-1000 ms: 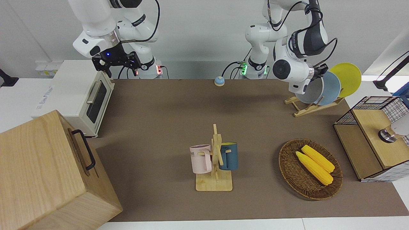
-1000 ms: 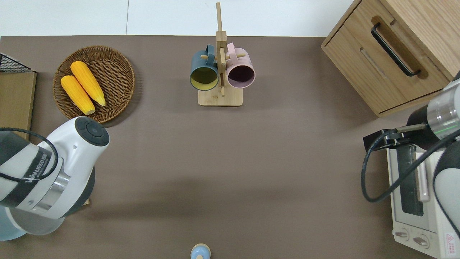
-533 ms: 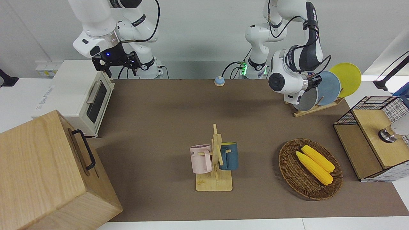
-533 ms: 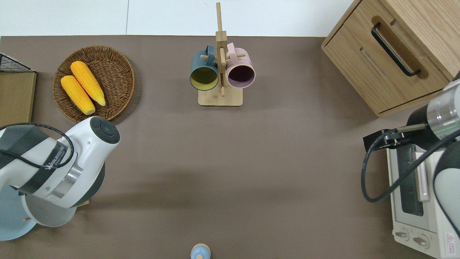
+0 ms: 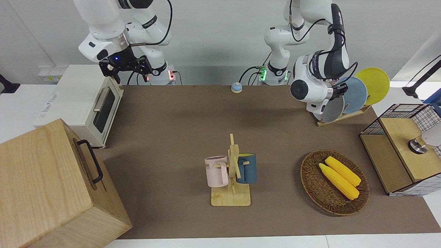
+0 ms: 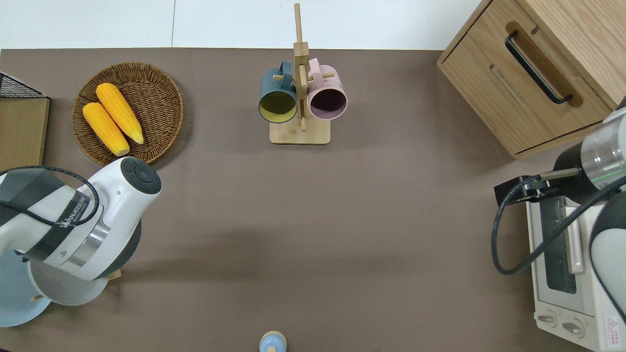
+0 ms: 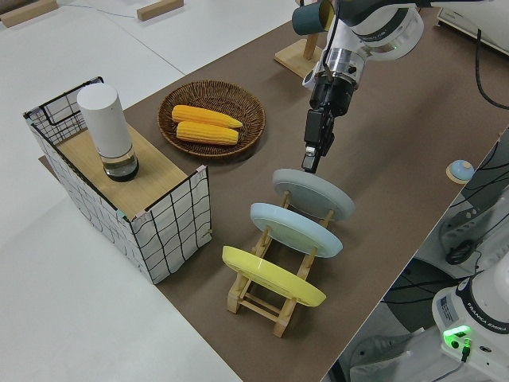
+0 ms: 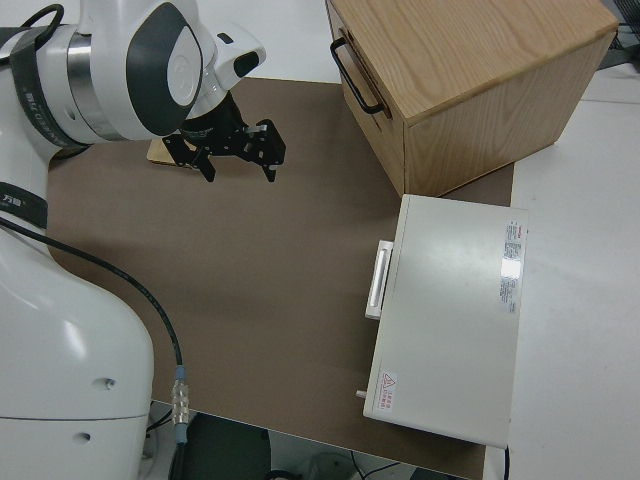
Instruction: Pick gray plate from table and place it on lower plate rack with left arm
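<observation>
"FRANKA EMIKA" (arm base)

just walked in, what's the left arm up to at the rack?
The left gripper is at the rim of the gray plate, which stands in the plate rack beside the blue plate and the yellow plate. Whether the fingers have let go cannot be told. The right arm is parked.

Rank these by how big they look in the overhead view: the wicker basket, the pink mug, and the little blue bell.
1. The wicker basket looks largest by far.
2. The pink mug comes next.
3. The blue bell looks smallest, though the frame's bottom edge cuts part of it off.
</observation>
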Controlling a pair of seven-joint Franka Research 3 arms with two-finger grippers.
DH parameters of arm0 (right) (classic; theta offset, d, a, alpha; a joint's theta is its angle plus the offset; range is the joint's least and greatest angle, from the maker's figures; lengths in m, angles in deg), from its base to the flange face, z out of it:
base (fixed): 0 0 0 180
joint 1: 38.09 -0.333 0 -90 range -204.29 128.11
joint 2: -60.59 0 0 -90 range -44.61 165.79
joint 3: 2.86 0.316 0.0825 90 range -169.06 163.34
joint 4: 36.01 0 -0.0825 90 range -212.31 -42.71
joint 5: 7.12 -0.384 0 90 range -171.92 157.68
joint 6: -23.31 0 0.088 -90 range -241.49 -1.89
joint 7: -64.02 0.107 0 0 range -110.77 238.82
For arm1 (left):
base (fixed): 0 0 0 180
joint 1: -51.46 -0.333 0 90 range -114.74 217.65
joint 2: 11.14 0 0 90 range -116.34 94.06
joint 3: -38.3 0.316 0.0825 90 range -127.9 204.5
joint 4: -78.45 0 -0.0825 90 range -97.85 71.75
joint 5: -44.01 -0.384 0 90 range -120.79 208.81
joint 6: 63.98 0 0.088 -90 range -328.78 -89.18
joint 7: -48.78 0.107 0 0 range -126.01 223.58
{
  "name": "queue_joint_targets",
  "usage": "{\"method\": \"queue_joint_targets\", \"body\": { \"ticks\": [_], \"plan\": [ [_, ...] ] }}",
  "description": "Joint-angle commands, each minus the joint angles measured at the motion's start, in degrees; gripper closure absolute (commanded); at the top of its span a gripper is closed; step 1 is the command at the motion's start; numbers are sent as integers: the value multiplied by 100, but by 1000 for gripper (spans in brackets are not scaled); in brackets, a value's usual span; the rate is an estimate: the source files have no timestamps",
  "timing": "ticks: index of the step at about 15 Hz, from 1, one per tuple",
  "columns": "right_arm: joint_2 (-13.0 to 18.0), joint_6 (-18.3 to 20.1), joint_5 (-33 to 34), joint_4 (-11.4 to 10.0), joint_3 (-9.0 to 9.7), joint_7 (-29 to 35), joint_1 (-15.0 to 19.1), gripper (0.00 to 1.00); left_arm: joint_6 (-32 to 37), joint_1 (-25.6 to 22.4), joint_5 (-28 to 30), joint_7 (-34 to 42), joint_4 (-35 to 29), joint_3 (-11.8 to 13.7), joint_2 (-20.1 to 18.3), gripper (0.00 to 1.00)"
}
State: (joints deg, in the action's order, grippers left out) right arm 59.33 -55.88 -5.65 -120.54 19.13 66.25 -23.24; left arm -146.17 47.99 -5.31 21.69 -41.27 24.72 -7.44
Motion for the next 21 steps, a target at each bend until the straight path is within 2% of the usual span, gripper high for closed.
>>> {"method": "queue_joint_targets", "body": {
  "ticks": [1,6,8,13,16,19,21],
  "plan": [
    [12,62,37,41,121,68,132,17,-69,-5,-60,47,-43,22,-19,381],
    [12,70,37,33,121,68,132,17,1,21,203,195,70,13,-36,381],
    [12,62,37,33,121,68,132,17,36,48,500,441,280,4,-54,383],
    [12,62,37,33,113,68,132,17,221,-13,1633,1214,1124,21,-106,385],
    [12,62,37,33,121,68,132,17,221,-40,2495,1295,1511,100,-150,396],
    [20,62,37,41,121,68,132,17,221,-49,3303,1627,1994,206,-150,402],
    [12,70,37,41,121,68,132,17,212,-49,3961,1760,2276,460,-142,394]
  ]
}}
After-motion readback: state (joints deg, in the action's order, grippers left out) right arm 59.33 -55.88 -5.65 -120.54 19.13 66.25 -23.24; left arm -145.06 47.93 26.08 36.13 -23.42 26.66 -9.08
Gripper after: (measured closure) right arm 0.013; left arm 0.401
